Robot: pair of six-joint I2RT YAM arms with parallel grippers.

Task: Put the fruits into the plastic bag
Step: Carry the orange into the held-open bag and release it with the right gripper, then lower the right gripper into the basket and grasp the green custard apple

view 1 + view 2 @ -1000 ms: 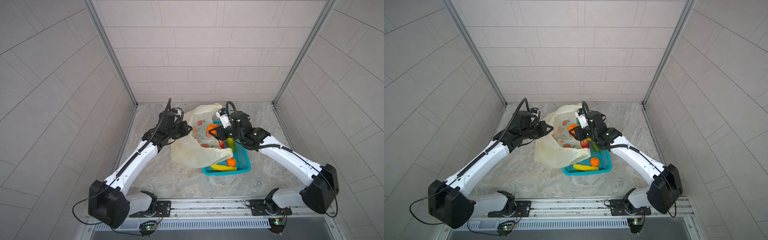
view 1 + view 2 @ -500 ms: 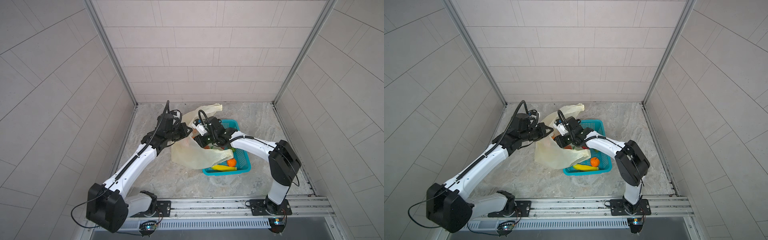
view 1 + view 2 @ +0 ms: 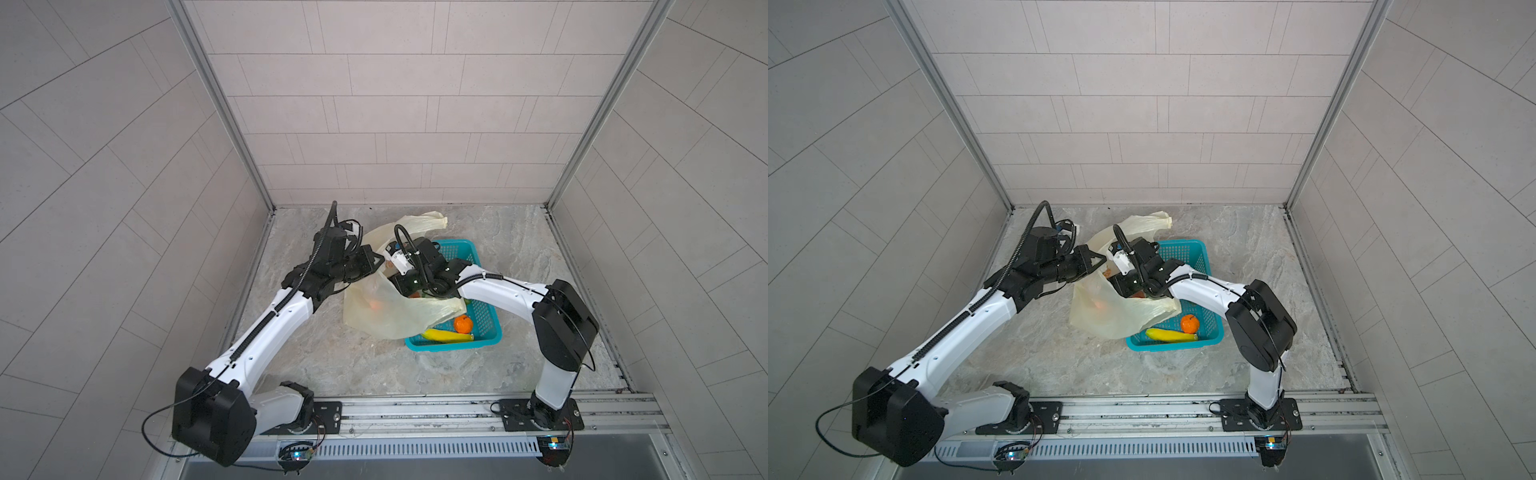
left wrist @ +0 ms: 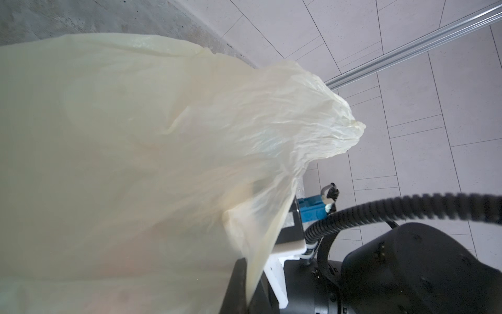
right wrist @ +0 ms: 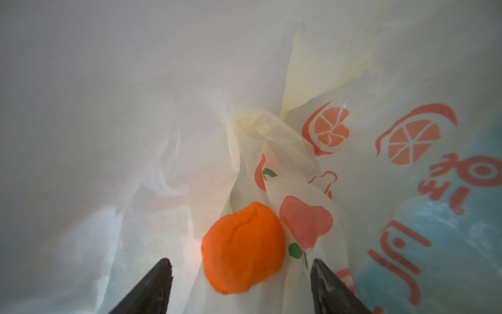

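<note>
R gripper point(image 5: 241, 262) inside bag point(image 3: 399, 316), jaws wide, orange point(image 5: 243, 244) loose just ahead betw. tips. L gripper point(image 3: 374, 262) pinches bag rim (mouth held up). Next, I'd say: banana point(image 3: 446, 336) in basket point(image 3: 457, 345), nearer R arm, lying along near rim.

I count one plastic bag point(image 3: 399, 320), one teal basket point(image 3: 453, 345) and one banana point(image 3: 446, 336) along the basket's front edge. Add a tangerine in the bag point(image 5: 243, 251) and a tangerine in the basket point(image 3: 463, 324): two of those.
</note>
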